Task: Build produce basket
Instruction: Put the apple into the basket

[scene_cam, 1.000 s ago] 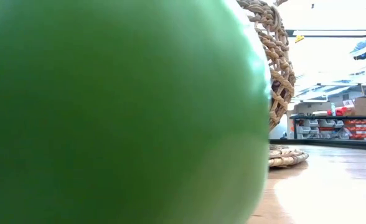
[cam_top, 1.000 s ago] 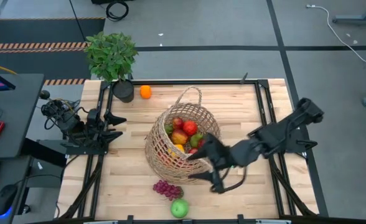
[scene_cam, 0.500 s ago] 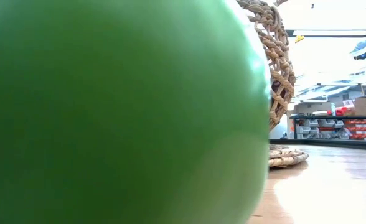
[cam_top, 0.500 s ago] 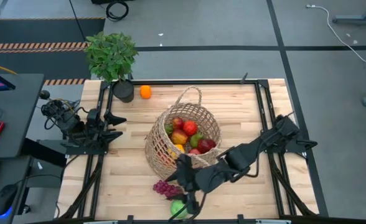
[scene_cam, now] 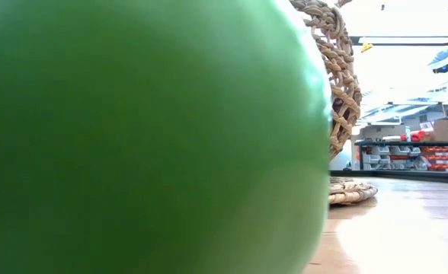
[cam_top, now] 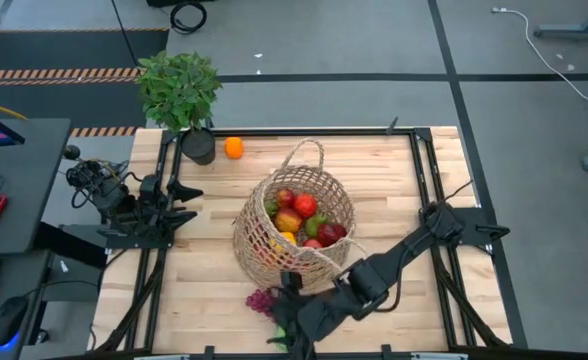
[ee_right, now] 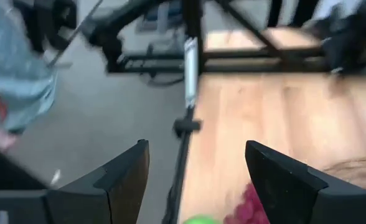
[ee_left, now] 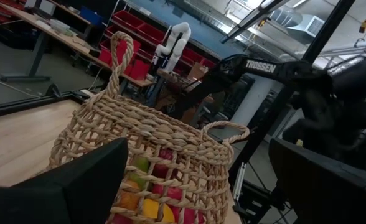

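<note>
From above, the basket (cam_top: 296, 225) sits mid-worktop (cam_top: 384, 165), full of produce (cam_top: 302, 218). An orange (cam_top: 234, 148) lies far left beside the plant pot (cam_top: 198, 146). The right tool (cam_top: 286, 325) hangs over the grapes (cam_top: 262, 300) and the green apple (cam_top: 280, 334) at the near edge; the left tool (cam_top: 186, 201) waits released at the left.

At worktop level, the apple fills the lens.

The left wrist view shows the basket between parted fingers.

The right wrist view shows spread, empty fingers (ee_right: 124, 177) above the apple. Closing off-centre could roll the apple off the near edge.
</note>
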